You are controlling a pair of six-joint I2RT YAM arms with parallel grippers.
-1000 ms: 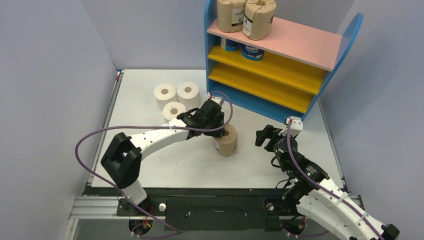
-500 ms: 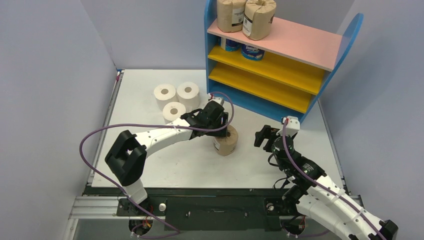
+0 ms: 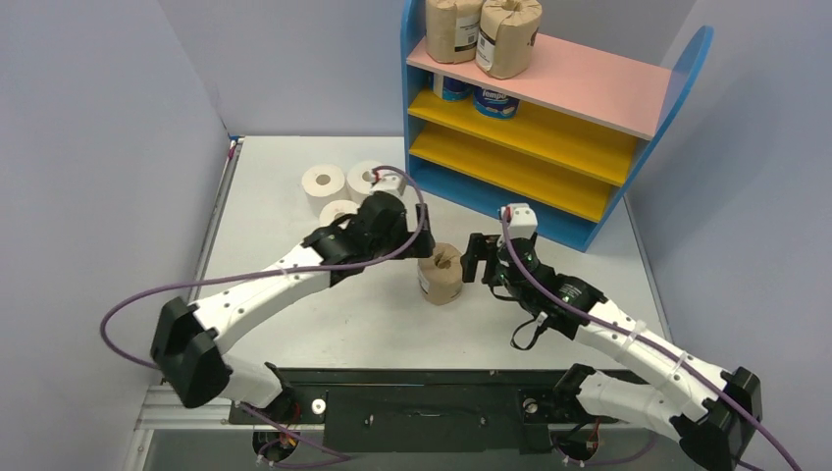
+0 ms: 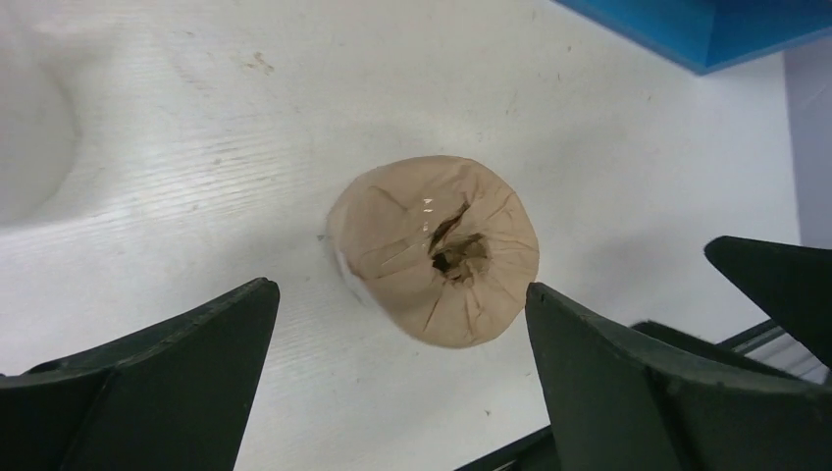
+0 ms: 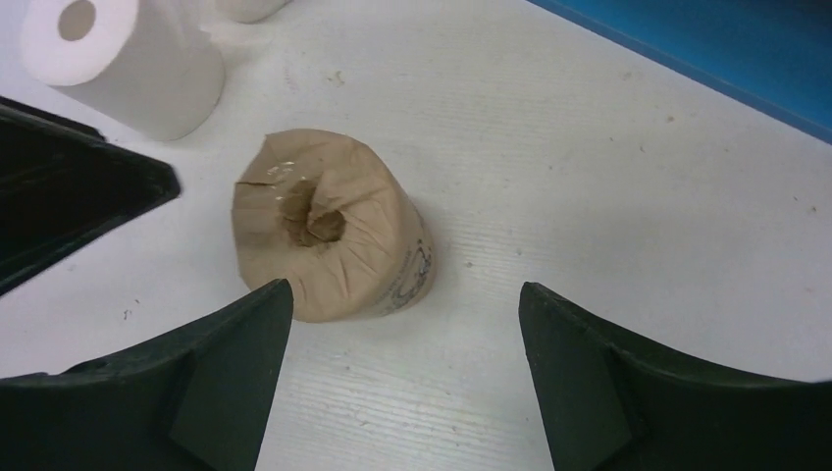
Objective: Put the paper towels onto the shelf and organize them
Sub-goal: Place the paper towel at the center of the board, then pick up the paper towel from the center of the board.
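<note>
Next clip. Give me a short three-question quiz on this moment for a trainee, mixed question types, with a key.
1. True or false: the left claw is clamped on the brown-wrapped roll standing on the table.
2. How many brown-wrapped rolls stand on the pink top board of the shelf? A one, B two, C three.
3. Which board holds the Tempo rolls?
Key: 1 false, it is open and clear of the roll. 2 B. 3 the upper yellow board.
</note>
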